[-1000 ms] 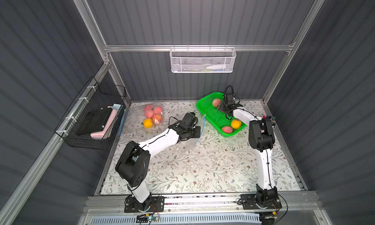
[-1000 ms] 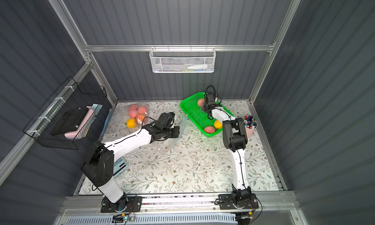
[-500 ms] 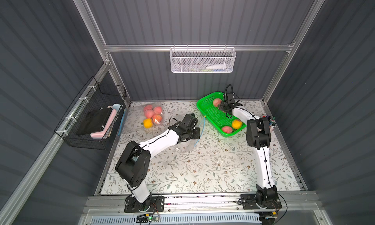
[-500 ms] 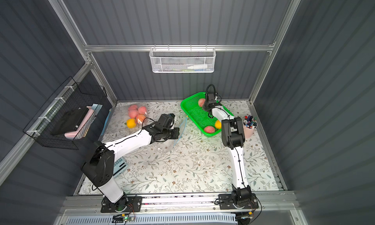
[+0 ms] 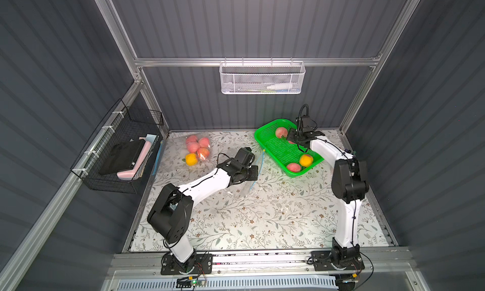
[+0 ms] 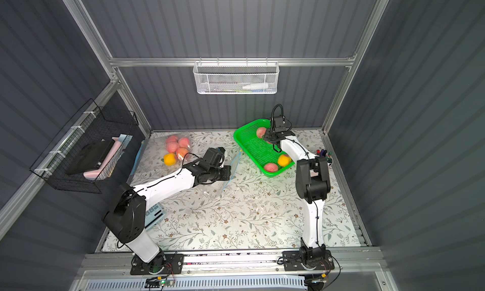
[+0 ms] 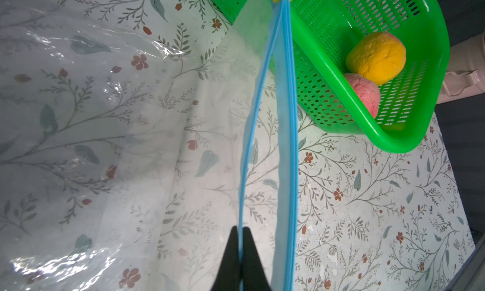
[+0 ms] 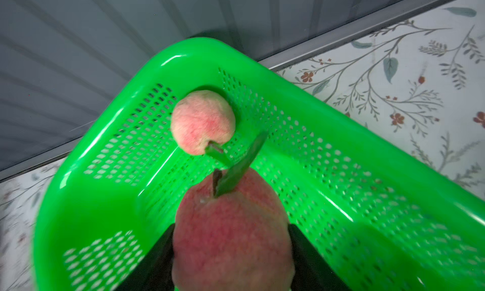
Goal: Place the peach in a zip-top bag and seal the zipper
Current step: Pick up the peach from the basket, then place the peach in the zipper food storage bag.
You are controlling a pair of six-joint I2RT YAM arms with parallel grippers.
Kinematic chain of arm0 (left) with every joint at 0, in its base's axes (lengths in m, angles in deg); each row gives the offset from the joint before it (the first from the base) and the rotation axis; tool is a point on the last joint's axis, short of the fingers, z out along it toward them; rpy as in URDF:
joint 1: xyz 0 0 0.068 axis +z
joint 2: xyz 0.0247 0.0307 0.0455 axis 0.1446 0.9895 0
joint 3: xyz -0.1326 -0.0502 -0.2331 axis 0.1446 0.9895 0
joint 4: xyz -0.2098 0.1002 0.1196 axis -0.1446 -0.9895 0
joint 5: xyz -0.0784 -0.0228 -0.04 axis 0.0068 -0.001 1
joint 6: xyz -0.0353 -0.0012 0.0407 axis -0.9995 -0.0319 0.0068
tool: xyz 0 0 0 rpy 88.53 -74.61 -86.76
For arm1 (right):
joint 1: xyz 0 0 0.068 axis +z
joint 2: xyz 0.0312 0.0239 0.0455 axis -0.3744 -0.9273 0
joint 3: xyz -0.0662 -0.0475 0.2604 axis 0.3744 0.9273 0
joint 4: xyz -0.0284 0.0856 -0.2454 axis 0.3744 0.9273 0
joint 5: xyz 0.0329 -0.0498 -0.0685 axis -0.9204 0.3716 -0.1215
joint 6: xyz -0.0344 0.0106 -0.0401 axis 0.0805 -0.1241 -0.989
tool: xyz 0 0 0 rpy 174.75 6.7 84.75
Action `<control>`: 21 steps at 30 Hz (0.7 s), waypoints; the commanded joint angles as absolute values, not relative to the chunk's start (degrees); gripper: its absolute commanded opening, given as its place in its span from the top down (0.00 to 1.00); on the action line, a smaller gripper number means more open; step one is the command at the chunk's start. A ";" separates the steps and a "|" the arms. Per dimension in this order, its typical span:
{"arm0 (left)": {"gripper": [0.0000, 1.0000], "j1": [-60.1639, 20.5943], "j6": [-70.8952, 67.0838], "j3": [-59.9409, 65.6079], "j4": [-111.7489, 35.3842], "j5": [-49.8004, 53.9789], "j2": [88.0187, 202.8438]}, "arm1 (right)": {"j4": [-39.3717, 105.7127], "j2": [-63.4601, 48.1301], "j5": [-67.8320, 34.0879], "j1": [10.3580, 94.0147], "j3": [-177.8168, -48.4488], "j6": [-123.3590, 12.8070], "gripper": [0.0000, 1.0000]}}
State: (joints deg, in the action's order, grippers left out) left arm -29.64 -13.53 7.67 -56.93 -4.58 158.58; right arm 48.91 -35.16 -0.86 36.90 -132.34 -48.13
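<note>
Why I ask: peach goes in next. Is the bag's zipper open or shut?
Open: the zipper shows two blue strips apart, left gripper pinching one.

Readable txt only on zip-top bag (image 7: 78,98), left wrist view. White write-on panel (image 7: 152,176) printed on clear film, txt runs sideways in frame. "Date:" (image 7: 148,236) legible, faint grey. 2nd line next to it too washed out to read. Small swirl logo (image 7: 114,234) beside it, no brand name legible. In a top view: pale blue card (image 6: 154,213) at desk (image 6: 262,224) edge by left arm base, dark blocks on it, too small to read.
</note>
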 commanded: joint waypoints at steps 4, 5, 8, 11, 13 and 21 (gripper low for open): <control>1.00 -29.02 -12.06 8.11 -57.66 -4.29 155.54 | 38.19 -18.22 -15.91 36.71 -115.13 -44.13 0.45; 1.00 -28.95 -12.06 8.09 -57.69 -4.03 155.31 | 36.25 -15.66 -18.29 36.78 -111.93 -42.70 0.46; 1.00 -28.76 -12.34 7.97 -57.48 -3.29 155.12 | 26.84 -9.07 -26.25 37.34 -102.62 -37.78 0.47; 1.00 -28.60 -13.57 7.91 -56.47 -2.27 155.32 | 16.70 -3.79 -30.60 38.94 -93.34 -31.87 0.48; 1.00 -28.52 -14.42 7.71 -55.61 -1.33 155.72 | 10.30 -1.29 -31.79 40.57 -88.55 -28.72 0.48; 1.00 -28.38 -17.44 5.84 -54.90 0.24 157.74 | 6.68 0.79 -30.61 45.53 -84.64 -25.54 0.49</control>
